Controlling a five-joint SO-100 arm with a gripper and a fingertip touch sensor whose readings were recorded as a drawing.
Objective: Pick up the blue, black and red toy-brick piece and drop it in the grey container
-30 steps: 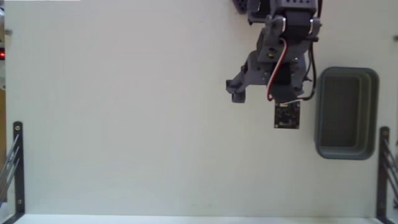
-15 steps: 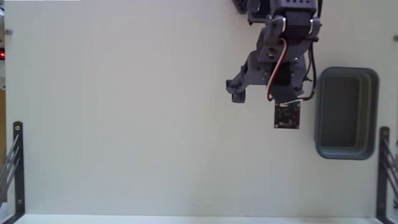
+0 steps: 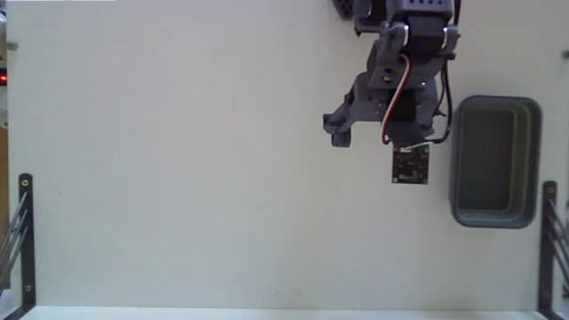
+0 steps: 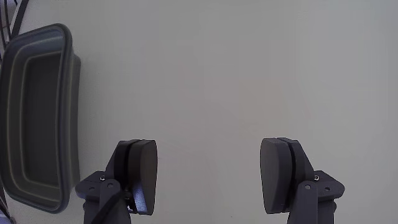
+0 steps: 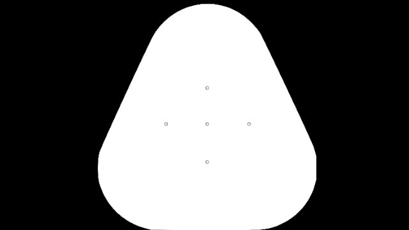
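Your hand [image 4: 208,177] hangs wide open, holding nothing, over bare pale tabletop [image 3: 178,160]; the grey container [image 3: 495,161] sits just beside it; toy-brick piece not visible in either view

Pale, plain bench [image 3: 178,160] across the whole fixed view. Black metal brackets standing at its lower edge: one at lower left [image 3: 24,233], one at lower right [image 3: 550,240]. Small red light [image 3: 4,79] beyond the bench's left edge.
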